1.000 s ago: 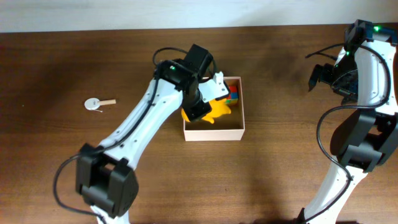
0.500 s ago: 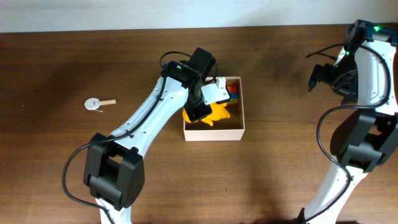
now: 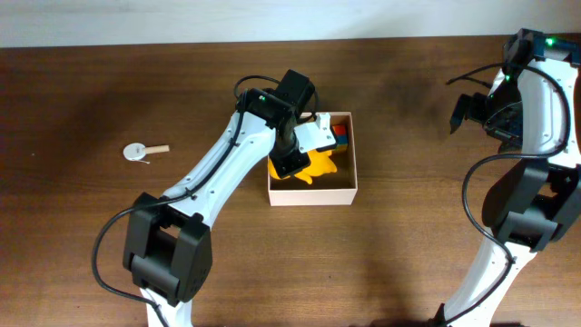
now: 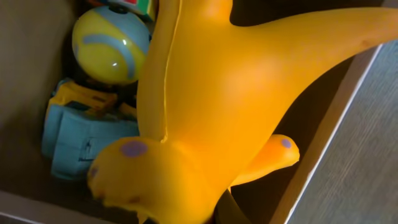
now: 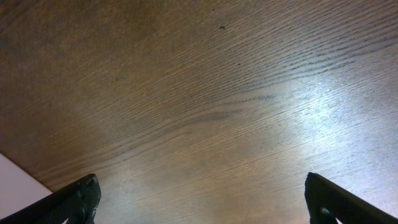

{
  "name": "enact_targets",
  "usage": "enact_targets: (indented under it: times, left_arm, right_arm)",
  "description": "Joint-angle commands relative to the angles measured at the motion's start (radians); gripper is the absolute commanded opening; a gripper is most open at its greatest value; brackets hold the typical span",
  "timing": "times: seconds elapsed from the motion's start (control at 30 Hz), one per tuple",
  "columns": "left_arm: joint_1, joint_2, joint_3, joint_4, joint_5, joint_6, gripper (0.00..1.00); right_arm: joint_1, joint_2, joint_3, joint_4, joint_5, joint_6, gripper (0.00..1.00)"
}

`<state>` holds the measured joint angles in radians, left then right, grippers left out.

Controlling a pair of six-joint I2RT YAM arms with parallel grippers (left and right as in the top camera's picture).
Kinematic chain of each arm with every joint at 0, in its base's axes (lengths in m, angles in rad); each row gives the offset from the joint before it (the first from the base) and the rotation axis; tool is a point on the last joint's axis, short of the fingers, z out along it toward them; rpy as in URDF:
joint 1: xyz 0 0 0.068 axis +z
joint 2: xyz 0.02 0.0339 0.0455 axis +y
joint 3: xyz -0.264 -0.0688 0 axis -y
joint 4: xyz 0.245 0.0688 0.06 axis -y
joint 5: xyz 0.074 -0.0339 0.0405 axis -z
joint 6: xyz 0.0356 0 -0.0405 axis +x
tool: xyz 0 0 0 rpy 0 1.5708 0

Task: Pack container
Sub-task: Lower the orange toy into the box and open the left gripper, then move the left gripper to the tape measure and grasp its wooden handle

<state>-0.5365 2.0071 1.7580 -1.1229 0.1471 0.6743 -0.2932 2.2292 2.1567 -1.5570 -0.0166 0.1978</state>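
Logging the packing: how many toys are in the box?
4 in view: a big yellow rubber toy at the box front, a yellow-and-blue ball, a light-blue toy beside it, a coloured cube at the back right corner. The left arm may hide others.

1. Overhead: we look straight down from far off; whole tabletop (image 3: pixel 91 236), left arm (image 3: pixel 222 173) and right arm (image 3: pixel 545 100) in frame.
2. Left wrist: we look down into the container (image 4: pixel 28 68), very close; yellow toy (image 4: pixel 205 112) fills most of the frame.
3. Right wrist: we face mostly bare tabletop, close; right hand (image 5: pixel 200 205) only as two tips at bottom corners.
4. Overlap: overhead and left wrist share container and yellow toy; right wrist shares only tabletop wood and a bit of the container's side.
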Motion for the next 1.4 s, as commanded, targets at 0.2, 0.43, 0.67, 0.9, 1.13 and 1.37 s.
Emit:
enact_targets:
  times: [0.2, 0.43, 0.67, 0.9, 1.13, 1.37]
  left_arm:
    - [0.0, 0.026, 0.005, -0.045, 0.029, 0.023, 0.56]
    - [0.0, 0.025, 0.005, -0.038, 0.008, 0.023, 0.63]
    - [0.024, 0.02, 0.11, -0.062, -0.165, -0.052, 0.6]
    - [0.187, 0.014, 0.254, -0.037, -0.228, -0.401, 0.66]
    - [0.452, 0.042, 0.253, -0.029, -0.248, -0.764, 0.68]
    - [0.581, 0.102, 0.252, -0.042, -0.241, -0.78, 0.86]
  right_arm:
    - [0.005, -0.011, 0.004, 0.002, -0.002, -0.006, 0.99]
    - [0.005, -0.011, 0.004, 0.002, -0.002, -0.006, 0.99]
    - [0.005, -0.011, 0.004, 0.002, -0.002, -0.006, 0.99]
    - [0.005, -0.011, 0.004, 0.002, -0.002, -0.006, 0.99]
    - [0.005, -0.011, 0.004, 0.002, -0.002, -0.006, 0.98]
    - [0.005, -0.011, 0.004, 0.002, -0.002, -0.006, 0.99]
